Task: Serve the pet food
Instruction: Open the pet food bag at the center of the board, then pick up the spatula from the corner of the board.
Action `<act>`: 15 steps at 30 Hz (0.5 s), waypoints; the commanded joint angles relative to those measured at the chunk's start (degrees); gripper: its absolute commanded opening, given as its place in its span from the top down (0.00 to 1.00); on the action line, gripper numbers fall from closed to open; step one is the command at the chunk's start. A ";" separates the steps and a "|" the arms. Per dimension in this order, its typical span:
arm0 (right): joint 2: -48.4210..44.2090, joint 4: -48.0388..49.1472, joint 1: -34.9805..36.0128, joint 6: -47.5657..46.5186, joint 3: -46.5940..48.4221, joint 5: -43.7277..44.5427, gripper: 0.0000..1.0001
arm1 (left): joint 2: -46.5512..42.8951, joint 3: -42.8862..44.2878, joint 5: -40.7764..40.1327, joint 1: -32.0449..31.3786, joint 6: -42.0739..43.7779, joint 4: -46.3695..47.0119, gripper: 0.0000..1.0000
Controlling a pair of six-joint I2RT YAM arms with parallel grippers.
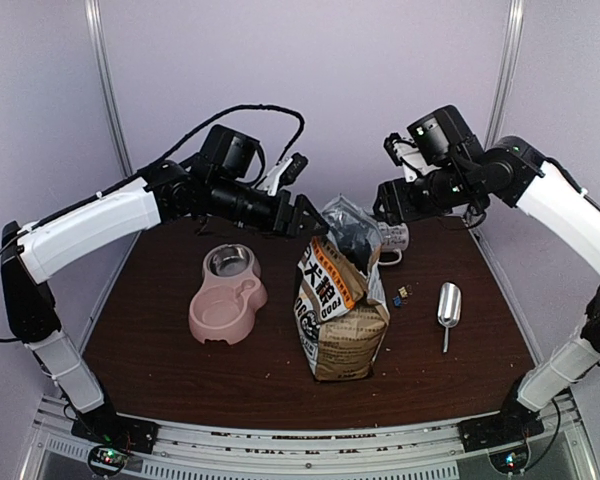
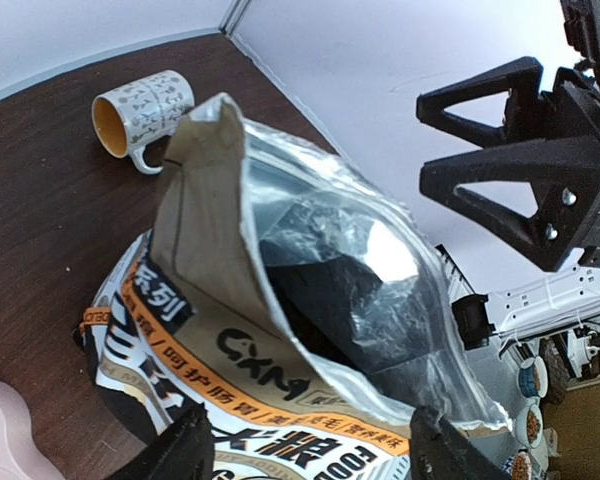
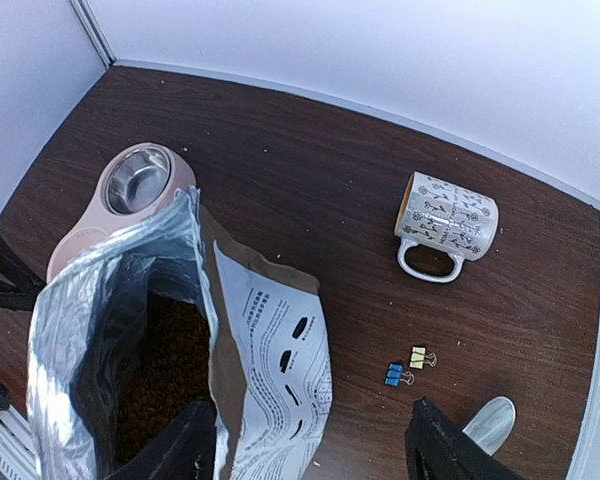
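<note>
The pet food (image 3: 165, 370) sits deep inside the open bag (image 1: 345, 310), which stands upright near the middle of the desk (image 1: 180, 360), a little toward the right edge. From the right wrist view I see the brown pellets low down between the foil walls.

Both pincers are released and grasp nothing. The left gripper (image 1: 310, 218) hangs just beside the bag's raised lip on its left side, fingers spread. The right gripper (image 2: 427, 145) hovers just to the right of the mouth, also spread wide.

I judge the kibble to be dry, loose and light per piece. It will pour and scatter, and bounce on the hard desk, so I cannot pinch it directly. It needs a carrier. The silver scoop (image 1: 449, 305) lies toward the right edge, handle pointing at the near edge; that thin handle is where I would take hold.

The bag looks soft and crinkly, with a slick foil lining, and its weight seems to sit low. I would hold the kraft lip, not the foil, to keep the mouth open.

The pink double bowl (image 1: 225, 300) waits left of the bag. A mug (image 3: 445, 228) lies on its side toward the far edge.
</note>
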 commanded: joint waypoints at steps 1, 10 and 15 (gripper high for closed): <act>-4.20 1.70 1.10 4.58 -4.98 -0.09 0.32 | -1.21 -1.00 1.37 -1.60 -3.97 7.76 0.28; -5.13 3.72 4.87 9.01 -8.59 1.03 0.29 | 1.50 -0.52 -0.02 -2.07 -6.31 6.91 0.06; -3.25 1.10 6.88 9.40 -7.29 4.00 0.28 | 1.91 -2.67 -1.23 -2.07 -6.49 6.52 0.02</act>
